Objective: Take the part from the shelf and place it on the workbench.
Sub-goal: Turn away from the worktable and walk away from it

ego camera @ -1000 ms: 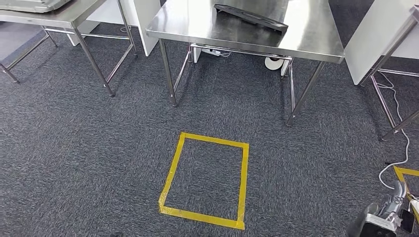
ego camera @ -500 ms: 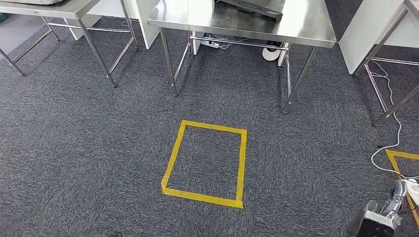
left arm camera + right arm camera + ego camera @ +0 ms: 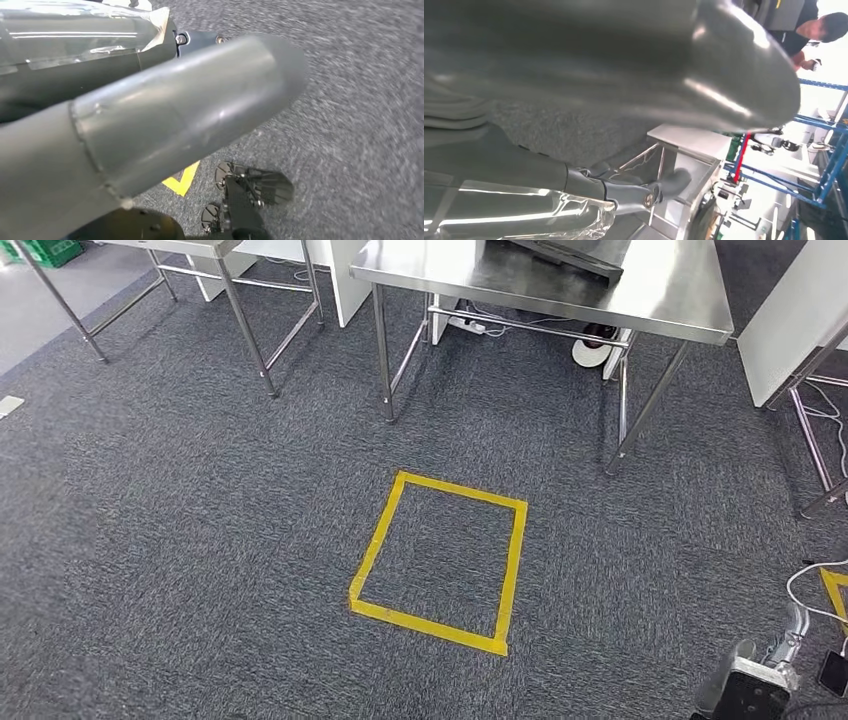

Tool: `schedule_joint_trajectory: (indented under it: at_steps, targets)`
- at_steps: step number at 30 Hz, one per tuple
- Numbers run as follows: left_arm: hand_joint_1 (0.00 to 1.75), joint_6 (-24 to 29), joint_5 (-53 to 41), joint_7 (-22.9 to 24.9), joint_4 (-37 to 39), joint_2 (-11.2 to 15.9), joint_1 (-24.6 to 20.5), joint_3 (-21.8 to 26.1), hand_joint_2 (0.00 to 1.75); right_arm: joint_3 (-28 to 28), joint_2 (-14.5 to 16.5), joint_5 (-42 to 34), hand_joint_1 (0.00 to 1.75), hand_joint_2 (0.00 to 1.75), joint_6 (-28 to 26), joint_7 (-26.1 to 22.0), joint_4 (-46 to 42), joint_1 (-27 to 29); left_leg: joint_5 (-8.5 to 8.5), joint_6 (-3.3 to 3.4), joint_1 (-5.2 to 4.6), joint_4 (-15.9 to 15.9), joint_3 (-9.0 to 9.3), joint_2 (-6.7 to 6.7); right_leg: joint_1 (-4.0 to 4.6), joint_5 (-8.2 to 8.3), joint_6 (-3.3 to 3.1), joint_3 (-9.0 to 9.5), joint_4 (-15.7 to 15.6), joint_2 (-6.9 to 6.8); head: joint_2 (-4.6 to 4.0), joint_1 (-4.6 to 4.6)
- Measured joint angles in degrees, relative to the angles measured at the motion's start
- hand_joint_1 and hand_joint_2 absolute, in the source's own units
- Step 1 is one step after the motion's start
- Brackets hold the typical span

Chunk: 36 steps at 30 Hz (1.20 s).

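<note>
- Steel is making up the desk (image 3: pixel 660 290) that is standing at the far side of the head view, its legs coming down onto grey carpet (image 3: pixel 180 540).
- The dark part (image 3: pixel 565 255) is lying flat on that desk top, toward the far edge, and the top of the picture is cutting it off.
- A square of yellow tape (image 3: pixel 430 627) is lying on the carpet near the desk, between the robot and the desk's legs.
- A second desk (image 3: pixel 247 325) is standing to the far left, well apart from the first, with a green crate (image 3: pixel 45 250) sitting beyond it in the far left corner.
- A white panel (image 3: pixel 790 320) is leaning in at the far right, just beside the first desk.
- The right arm (image 3: pixel 745 695) is hanging low at the near right, above the carpet.
- The left hand (image 3: pixel 150 125) is hanging over the carpet with its thick grey thumb and darker fingers stretched out and apart; it is holding nothing.
- The right hand (image 3: pixel 624 75) is lying likewise, thumb and fingers extended and spread, with nothing in its grasp.
- A blue shelf (image 3: pixel 824 150) is showing past the right hand, and a person (image 3: pixel 819 25) in dark clothing is standing near it.
- Both hands are staying well apart from the part on the desk.
</note>
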Motion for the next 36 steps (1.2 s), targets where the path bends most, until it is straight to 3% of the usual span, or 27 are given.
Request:
schedule_joint_trajectory:
  at_steps: [2, 4, 6, 7, 8, 10, 12, 13, 15, 17, 19, 21, 22, 23, 24, 26, 27, 28, 30, 32, 34, 36]
  targets:
    - [0.0, 0.1, 0.0, 0.0, 0.0, 0.0, 0.0, 0.0, 0.0, 0.0, -0.1, -0.1, 0.0, 0.0, 0.0, 0.0, 0.2, -0.3, 0.83, 0.91, 0.31, -0.6, -0.37, -1.13, -0.11, -1.74, 0.18, -1.51, 2.8, 2.29, 0.0, 0.13]
    - [0.0, 0.2, 0.0, 0.1, 0.0, -0.1, -0.1, 0.0, 0.0, 0.0, -0.2, -0.1, 0.0, 0.0, -0.1, 0.0, 0.5, -0.4, 1.47, 1.37, 0.42, -0.8, -0.99, -2.4, -0.52, -5.19, -0.06, -5.14, 10.2, 5.55, 0.0, 0.28]
    - [0.0, 0.2, 0.0, 0.1, 0.0, -0.2, 0.0, 0.0, 0.0, 0.0, -0.3, -0.2, 0.0, 0.0, -0.2, 0.1, 0.9, -0.3, 1.88, 1.34, 0.38, -0.7, -1.6, -3.84, -0.81, -7.23, 0.24, -8.4, 16.8, 6.55, 0.0, 0.27]
    - [0.0, 0.2, 0.0, 0.1, 0.0, -0.2, 0.0, 0.0, 0.0, 0.0, -0.3, -0.2, 0.0, 0.0, -0.2, 0.1, 1.1, -0.4, 2.06, 1.22, 0.38, -0.7, -1.77, -4.6, -0.93, -6.84, 0.71, -8.62, 17.1, 6.69, 0.0, 0.27]
    - [0.0, 0.2, 0.0, 0.2, 0.0, -0.2, 0.1, 0.1, 0.0, 0.0, -0.4, -0.2, 0.0, 0.0, -0.2, 0.1, 1.2, -0.4, 2.21, 1.05, 0.39, -0.6, -1.86, -5.38, -1.08, -5.49, 1.32, -7.62, 15.0, 6.93, 0.0, 0.27]
    - [0.0, 0.3, 0.0, 0.2, 0.0, -0.2, 0.0, 0.1, 0.0, 0.0, -0.4, -0.2, 0.0, 0.0, -0.2, 0.2, 1.4, -0.5, 2.42, 0.59, 0.32, -0.3, -2.08, -6.87, -1.56, -1.92, 2.33, -3.9, 6.7, 8.75, 0.0, 0.3]
    - [0.0, 0.4, -0.1, 0.3, 0.0, -0.3, -0.1, 0.1, 0.0, 0.0, -0.4, -0.2, 0.0, 0.0, -0.2, 0.3, 1.6, -0.6, 2.57, -0.02, 0.09, 0.1, -2.59, -8.12, -1.8, -0.05, 2.19, -1.96, 1.6, 10.36, 0.0, 0.28]
    - [0.0, 0.5, -0.1, 0.4, 0.0, -0.3, -0.1, 0.1, 0.0, 0.0, -0.5, -0.2, 0.0, 0.0, -0.2, 0.4, 1.7, -0.7, 2.7, -0.38, 0.02, 0.3, -2.89, -8.63, -1.72, 0.1, 1.83, -1.99, 1.1, 10.48, 0.0, 0.27]
    - [0.0, 0.6, -0.2, 0.5, 0.0, -0.2, 0.1, 0.1, 0.0, 0.0, -0.5, -0.1, 0.0, 0.0, -0.2, 0.6, 1.9, -0.8, 2.95, -1.04, 0.25, 0.4, -3.45, -9.25, -1.74, 0.52, 1.0, -2.02, 1.2, 9.28, 0.0, 0.25]
    - [0.0, 0.7, -0.2, 0.7, 0.0, -0.2, 0.3, 0.1, 0.0, 0.1, -0.5, -0.1, 0.0, 0.0, -0.2, 0.8, 1.9, -0.9, 1.27, -1.47, 0.37, 2.8, -4.77, -7.39, -1.92, 0.99, 0.07, -1.98, 1.2, 8.01, 0.0, 0.08]
    - [0.0, 0.7, -0.4, 1.2, 0.0, -0.2, 0.2, 0.1, 0.0, 0.1, -0.5, -0.1, 0.0, 0.0, -0.2, 1.0, 2.1, -0.9, -2.87, -1.73, 0.34, 9.7, -7.86, -4.4, -1.73, 1.26, -0.55, -2.28, 1.2, 6.61, 0.0, -0.17]
    - [0.0, 0.8, -1.1, 2.7, 0.0, -0.2, 0.1, 0.0, 0.0, 0.1, -0.5, -0.1, 0.0, 0.0, -0.2, 1.0, 2.4, -0.9, -5.86, -1.93, 0.43, 16.9, -10.96, -3.21, -1.42, 1.33, -0.71, -2.56, 1.2, 4.98, 0.0, -0.24]
    - [0.0, 0.9, -1.6, 3.7, 0.1, -0.2, 0.1, 0.0, 0.0, 0.0, -0.6, -0.1, 0.0, 0.0, -0.2, 1.0, 2.7, -0.9, -5.89, -1.93, 0.44, 18.0, -11.24, -2.99, -1.34, 1.32, -0.72, -2.64, 1.2, 4.19, 0.0, -0.26]
    - [0.0, 1.0, -1.9, 4.7, 0.1, -0.2, 0.2, 0.0, 0.0, 0.0, -0.6, 0.0, 0.0, 0.0, -0.2, 1.1, 3.0, -0.9, -4.9, -1.86, 0.44, 16.7, -10.33, -2.73, -1.3, 1.31, -0.72, -2.65, 1.2, 3.43, 0.0, -0.26]
    - [0.0, 1.1, -2.1, 5.3, 0.1, -0.2, 0.2, 0.0, 0.0, 0.1, -0.6, 0.0, 0.0, 0.0, -0.2, 1.1, 3.2, -1.0, -3.21, -1.72, 0.43, 13.1, -8.27, -2.13, -1.28, 1.29, -0.71, -2.6, 1.2, 2.74, 0.0, -0.26]
    - [0.0, 1.2, -2.0, 5.8, 0.1, -0.3, 0.1, 0.0, 0.0, 0.1, -0.6, 0.1, 0.0, 0.0, -0.2, 1.1, 3.6, -1.1, -0.4, -1.25, 0.26, 4.9, -3.68, 0.72, -0.9, 1.15, -0.51, -2.53, 1.3, 1.57, 0.0, -0.25]
    - [0.0, 1.3, -2.1, 6.3, 0.1, -0.3, 0.0, 0.0, 0.0, 0.2, -0.6, 0.3, 0.0, 0.0, -0.2, 1.1, 3.8, -1.2, 0.28, -0.99, 0.1, 2.4, -2.38, 1.73, -0.66, 1.08, -0.33, -2.52, 1.3, 1.07, 0.0, -0.13]
    - [0.0, 1.4, -2.7, 7.3, 0.1, -0.5, -0.1, -0.1, 0.0, 0.3, -0.6, 0.5, 0.0, 0.0, -0.2, 1.2, 4.0, -1.2, 0.42, -0.77, -0.09, 1.3, -1.96, 2.2, -0.41, 1.01, -0.09, -2.53, 1.3, 0.56, 0.0, -0.01]
    - [0.0, 1.7, -4.5, 10.8, 0.1, -0.8, 0.0, -0.7, 0.0, 0.6, -0.5, 1.0, 0.0, 0.0, 0.0, 1.6, 4.5, -1.4, 0.7, -0.13, -0.34, 1.0, -2.22, 0.81, -0.2, 0.83, 0.46, -2.52, 1.3, -0.43, 0.0, 0.17]
    - [0.0, 1.9, -5.8, 14.0, 0.2, -1.1, 0.1, -1.4, 0.0, 0.9, -0.5, 1.6, 0.0, 0.0, 0.2, 2.3, 5.6, -1.7, 1.26, 0.76, -0.26, 0.5, -2.27, -0.48, -0.39, -0.38, 0.88, -3.15, 3.0, 1.42, 0.0, 0.24]
    - [0.0, 2.0, -6.2, 15.4, 0.2, -1.5, 0.1, -1.9, 0.0, 0.9, -0.5, 2.1, 0.0, 0.0, 0.1, 3.1, 7.7, -2.2, 1.78, 1.44, -0.13, 0.3, -2.56, -1.92, -0.72, -3.53, 0.81, -5.87, 9.1, 5.12, 0.0, 0.38]
    - [0.0, 2.2, -6.6, 16.2, 0.2, -1.6, 0.1, -2.4, 0.0, 0.4, -0.8, 2.5, 0.0, 0.0, -0.2, 4.8, 11.1, -3.1, 2.1, 1.71, -0.22, 0.3, -2.99, -3.68, -0.78, -6.35, 0.86, -9.27, 16.3, 6.66, 0.0, 0.39]
